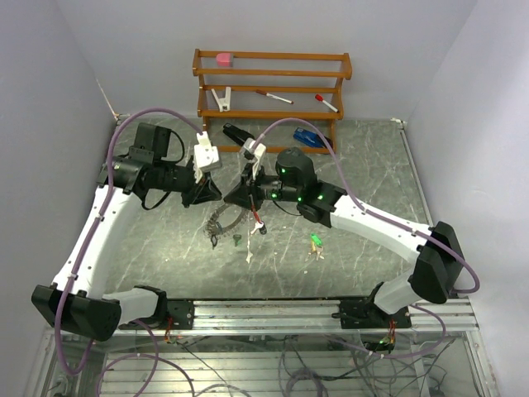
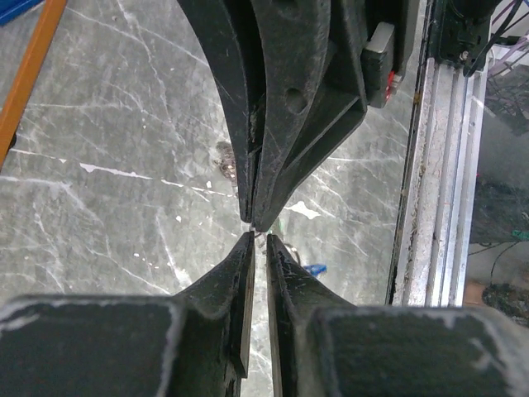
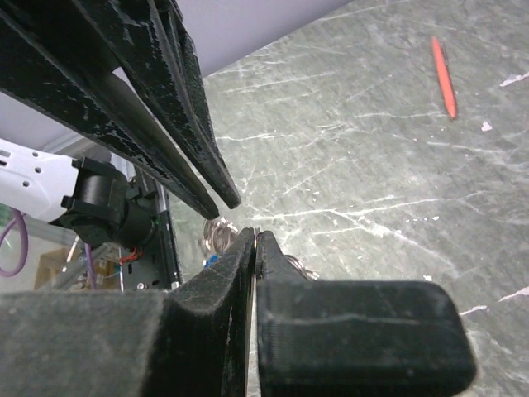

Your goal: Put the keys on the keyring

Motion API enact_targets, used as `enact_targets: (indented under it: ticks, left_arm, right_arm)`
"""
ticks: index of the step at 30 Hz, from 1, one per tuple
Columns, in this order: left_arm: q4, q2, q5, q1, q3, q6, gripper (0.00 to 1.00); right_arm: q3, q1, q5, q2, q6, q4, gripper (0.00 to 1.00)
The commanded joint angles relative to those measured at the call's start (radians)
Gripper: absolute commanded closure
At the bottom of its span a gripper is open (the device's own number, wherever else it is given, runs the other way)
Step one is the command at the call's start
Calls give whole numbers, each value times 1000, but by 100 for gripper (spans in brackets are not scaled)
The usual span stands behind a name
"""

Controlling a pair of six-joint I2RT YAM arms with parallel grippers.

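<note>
While the right claw (image 3: 254, 238) is clenched tip to tip against the left claw (image 2: 258, 244), whose jaws are slightly parted, the keyring hangs from the right claw above the table (image 1: 372, 165). This is presumably a handover. A green key (image 1: 315, 241) lies loose nearby.

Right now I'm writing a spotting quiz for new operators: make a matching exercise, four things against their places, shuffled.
Things:
1. small pink block
2. white plastic clip
3. flat blue plastic object
4. tiny green-headed metal key

Places:
A. open grey marbled table, right of centre
B. brown wooden rack, top shelf
C. table, at the rack's foot
D. rack's lower shelf, left end

Pairs: 1-B; 2-D; 3-C; 4-A
</note>
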Motion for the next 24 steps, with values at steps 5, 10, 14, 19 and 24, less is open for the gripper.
enact_targets:
  ticks: [5,10,14,19,24]
  left_arm:
    - [15,-4,30,-8,9,-16,77]
    - [27,1,39,-8,3,-49,69]
    - [23,10,66,-8,2,-73,64]
    - [-23,34,79,-10,18,-54,60]
    - [-98,71,59,-10,36,-8,59]
  right_arm:
    - [-21,2,57,-70,18,99,100]
    - [-21,2,82,-82,14,110,100]
    - [-15,2,98,-81,17,128,100]
    - [0,3,111,-74,9,125,100]
    - [5,5,129,-80,5,125,100]
